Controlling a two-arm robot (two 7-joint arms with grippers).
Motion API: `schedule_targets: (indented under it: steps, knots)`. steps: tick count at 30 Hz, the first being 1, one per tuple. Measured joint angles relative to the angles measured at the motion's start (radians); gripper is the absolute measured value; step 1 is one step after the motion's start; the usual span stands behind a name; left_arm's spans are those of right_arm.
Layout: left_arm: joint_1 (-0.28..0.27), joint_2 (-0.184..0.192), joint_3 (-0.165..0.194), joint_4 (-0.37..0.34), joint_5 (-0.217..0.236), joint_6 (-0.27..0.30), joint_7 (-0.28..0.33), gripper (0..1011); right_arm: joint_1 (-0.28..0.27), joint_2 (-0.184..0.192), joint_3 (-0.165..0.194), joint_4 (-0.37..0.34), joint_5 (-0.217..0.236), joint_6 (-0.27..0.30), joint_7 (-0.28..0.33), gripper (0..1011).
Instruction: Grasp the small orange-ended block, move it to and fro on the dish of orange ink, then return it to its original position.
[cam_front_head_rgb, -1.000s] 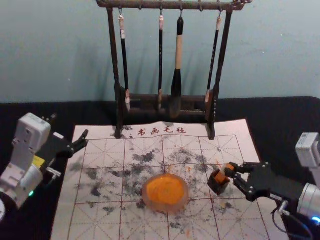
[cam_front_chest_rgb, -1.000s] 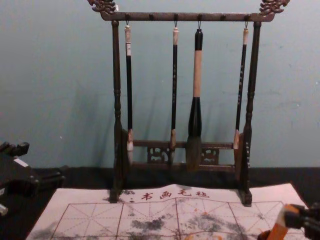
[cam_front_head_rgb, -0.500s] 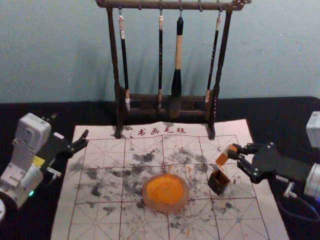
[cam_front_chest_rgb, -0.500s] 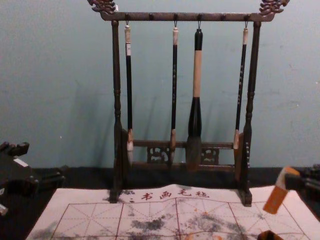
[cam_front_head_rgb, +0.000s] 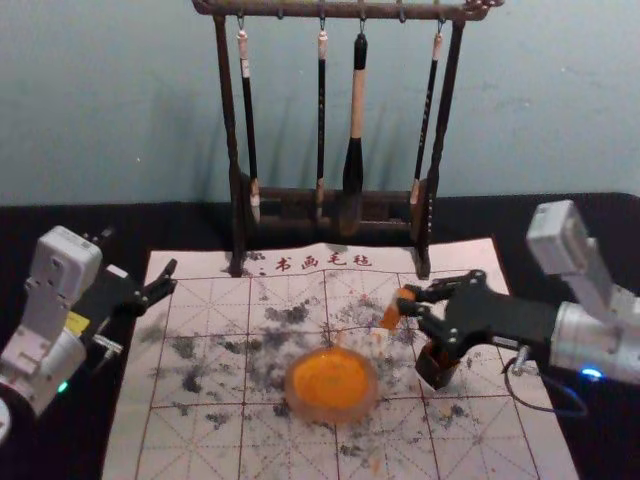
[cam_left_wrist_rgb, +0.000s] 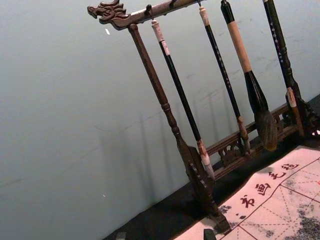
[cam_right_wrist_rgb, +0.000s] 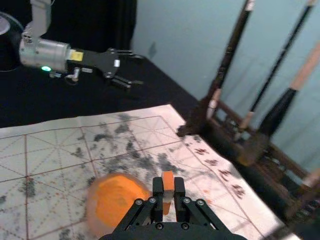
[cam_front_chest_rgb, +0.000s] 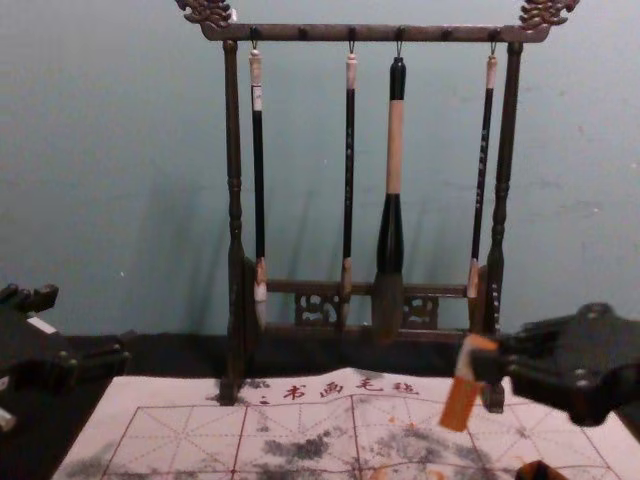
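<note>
My right gripper (cam_front_head_rgb: 408, 301) is shut on the orange-ended block (cam_front_head_rgb: 391, 314), holding it tilted in the air behind and to the right of the dish of orange ink (cam_front_head_rgb: 331, 384). In the right wrist view the block (cam_right_wrist_rgb: 168, 189) is pinched between the fingertips of my right gripper (cam_right_wrist_rgb: 168, 194), with the dish (cam_right_wrist_rgb: 116, 201) just to the left. In the chest view the block (cam_front_chest_rgb: 458, 402) hangs with its orange end down. My left gripper (cam_front_head_rgb: 168, 281) stays parked open at the mat's left edge.
A small dark square holder (cam_front_head_rgb: 436, 371) stands on the mat right of the dish, partly beneath the right gripper. The brush rack (cam_front_head_rgb: 428, 215) with hanging brushes stands at the mat's back edge. The ink-spotted mat (cam_front_head_rgb: 205, 440) lies on black cloth.
My right gripper has lifted the block up out of the dark holder and carried it left, closer to the dish. The left arm is where it was.
</note>
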Motion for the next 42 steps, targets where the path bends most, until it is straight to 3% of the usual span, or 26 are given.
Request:
schedule_targets:
  steps: [8,19,42]
  knots:
    - [0.000,0.000,0.000,0.000,0.000,0.000,0.000,1001,0.063,-0.031,-0.082,0.046,-0.015,0.026,0.052,104]
    - [0.000,0.000,0.000,0.000,0.000,0.000,0.000,1001,0.094,-0.037,-0.153,0.053,-0.027,0.026,0.093,104]
    - [0.000,0.000,0.000,0.000,0.000,0.000,0.000,1001,0.111,-0.045,-0.199,0.071,-0.048,0.029,0.077,104]
